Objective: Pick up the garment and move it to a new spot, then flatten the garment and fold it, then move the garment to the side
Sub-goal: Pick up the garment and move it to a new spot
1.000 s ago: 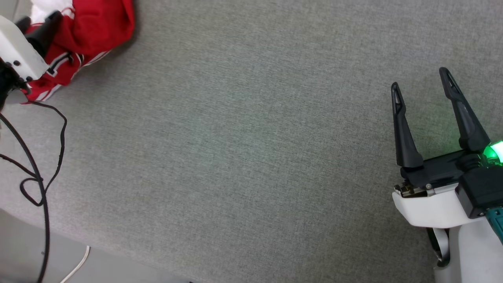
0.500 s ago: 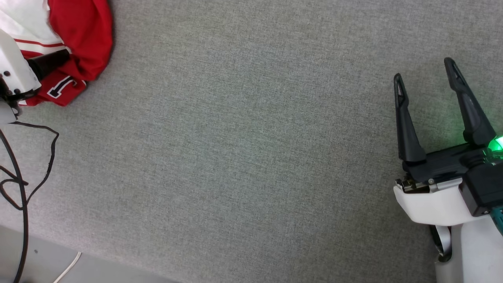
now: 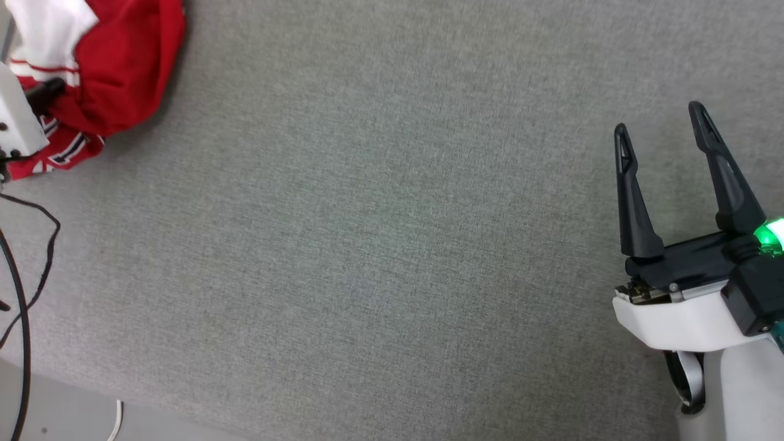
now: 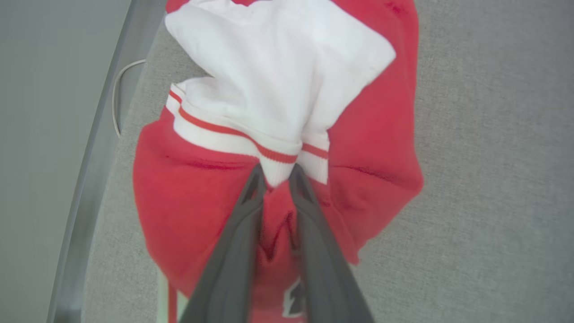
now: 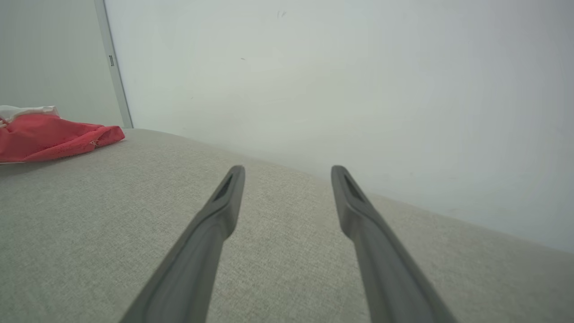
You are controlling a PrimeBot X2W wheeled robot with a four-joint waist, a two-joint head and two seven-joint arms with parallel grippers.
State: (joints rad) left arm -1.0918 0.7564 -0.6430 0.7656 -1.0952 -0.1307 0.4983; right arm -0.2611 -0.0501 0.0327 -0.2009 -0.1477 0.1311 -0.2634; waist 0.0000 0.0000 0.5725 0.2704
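Garment (image 4: pixel 372 170) is being clamped in my left end effector (image 4: pixel 278 172), right end effector (image 3: pixel 658 119) gaping; lifting it is probably coming next.

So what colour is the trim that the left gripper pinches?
The trim is white with a thin red stripe; the left wrist view shows it best.

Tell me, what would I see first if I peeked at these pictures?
The bright red shirt, bunched at the far left of the grey cloth surface. The left gripper pinches its white striped trim, while the right gripper hangs open at the near right.
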